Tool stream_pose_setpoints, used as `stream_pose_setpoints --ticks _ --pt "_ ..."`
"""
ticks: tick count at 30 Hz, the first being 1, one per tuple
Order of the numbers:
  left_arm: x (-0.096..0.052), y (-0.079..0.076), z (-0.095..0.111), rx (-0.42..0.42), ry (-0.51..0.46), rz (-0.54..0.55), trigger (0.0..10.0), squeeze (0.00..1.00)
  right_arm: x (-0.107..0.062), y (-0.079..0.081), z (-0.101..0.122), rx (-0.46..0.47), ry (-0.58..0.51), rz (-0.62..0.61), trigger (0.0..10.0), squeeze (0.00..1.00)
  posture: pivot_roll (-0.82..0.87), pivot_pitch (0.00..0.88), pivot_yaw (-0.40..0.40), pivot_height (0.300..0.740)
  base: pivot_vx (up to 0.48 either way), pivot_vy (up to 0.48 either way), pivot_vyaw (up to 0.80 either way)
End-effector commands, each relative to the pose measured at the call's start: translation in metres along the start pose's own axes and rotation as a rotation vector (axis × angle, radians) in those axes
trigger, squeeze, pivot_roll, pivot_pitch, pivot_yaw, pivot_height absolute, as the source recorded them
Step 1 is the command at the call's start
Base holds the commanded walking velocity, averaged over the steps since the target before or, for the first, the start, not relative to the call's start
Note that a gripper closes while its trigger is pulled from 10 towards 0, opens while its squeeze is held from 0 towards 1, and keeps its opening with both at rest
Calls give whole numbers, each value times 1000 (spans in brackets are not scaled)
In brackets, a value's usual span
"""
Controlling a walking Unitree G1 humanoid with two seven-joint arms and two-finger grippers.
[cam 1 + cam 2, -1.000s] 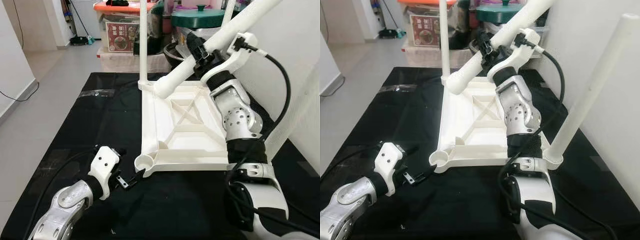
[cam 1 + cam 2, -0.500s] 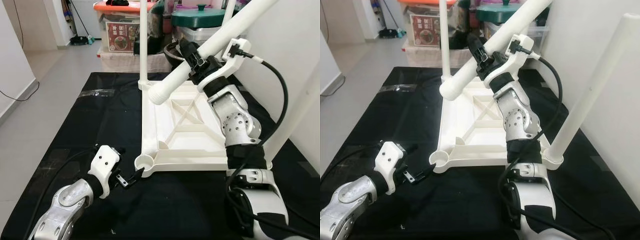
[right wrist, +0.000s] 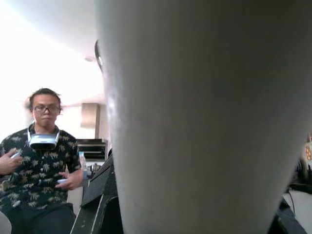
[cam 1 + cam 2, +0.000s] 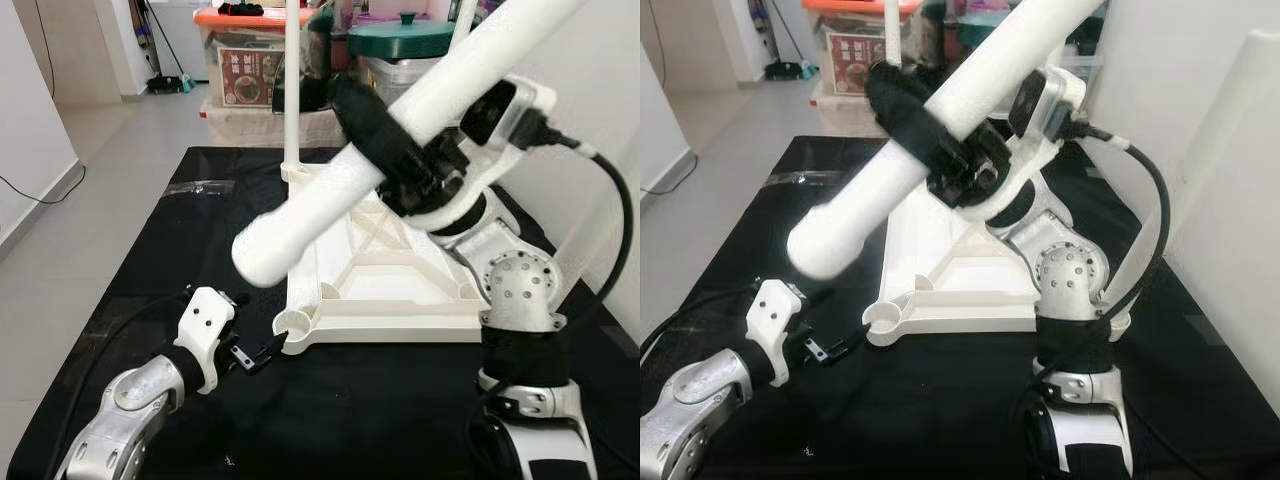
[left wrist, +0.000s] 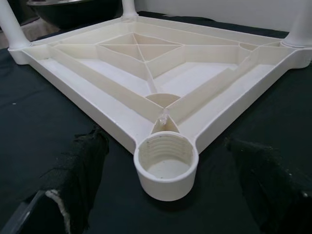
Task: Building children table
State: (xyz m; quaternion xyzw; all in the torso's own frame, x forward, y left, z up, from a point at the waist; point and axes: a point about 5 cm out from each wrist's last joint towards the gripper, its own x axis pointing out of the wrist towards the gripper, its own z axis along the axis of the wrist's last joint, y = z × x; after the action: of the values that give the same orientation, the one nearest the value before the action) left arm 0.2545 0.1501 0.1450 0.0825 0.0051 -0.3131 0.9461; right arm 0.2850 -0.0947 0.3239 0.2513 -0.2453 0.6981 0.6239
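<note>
The white table top lies upside down on the black mat. Its near-left corner has an empty threaded socket. My left gripper is open and low on the mat, one finger on each side of that socket. A loose white leg is held tilted above the table top, with my right gripper shut on it; its lower end points toward the near-left corner. This leg is very close in the right wrist view. Upright legs stand at the far-left corner and near-right corner.
Storage boxes and a green-lidded pot stand behind the mat. A white wall runs along the right. Bare floor lies to the left. A person stands in the background of the right wrist view.
My right arm has swung the held leg nearer, its free end now out over the table top's left side. The left gripper has stayed by the socket.
</note>
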Motion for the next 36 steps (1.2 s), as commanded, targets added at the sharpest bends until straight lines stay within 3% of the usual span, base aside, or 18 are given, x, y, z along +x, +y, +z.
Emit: stream_pose_setpoints --ticks 1,10,21,26,36 --pt "-2 -1 -3 -13 21 -4 10000 0 2 4 -3 -1 18 38 0 0 109 0 -32 740 0 0 0" --pt "-7 -9 2 -75 15 -109 10000 0 -2 10 -11 18 54 53 0 0 107 0 -29 740 0 0 0" --pt "-14 -17 12 -54 39 -275 10000 0 -12 -5 -20 -6 122 -39 0 0 113 0 -31 740 0 0 0" --pt "-18 -15 27 -28 9 -306 10000 0 -25 -9 -25 -9 175 -84 0 0 115 0 -28 740 0 0 0" --pt "-17 -13 34 -16 -10 -307 10000 0 -40 -12 -24 -23 239 -136 0 0 105 0 -22 740 0 0 0"
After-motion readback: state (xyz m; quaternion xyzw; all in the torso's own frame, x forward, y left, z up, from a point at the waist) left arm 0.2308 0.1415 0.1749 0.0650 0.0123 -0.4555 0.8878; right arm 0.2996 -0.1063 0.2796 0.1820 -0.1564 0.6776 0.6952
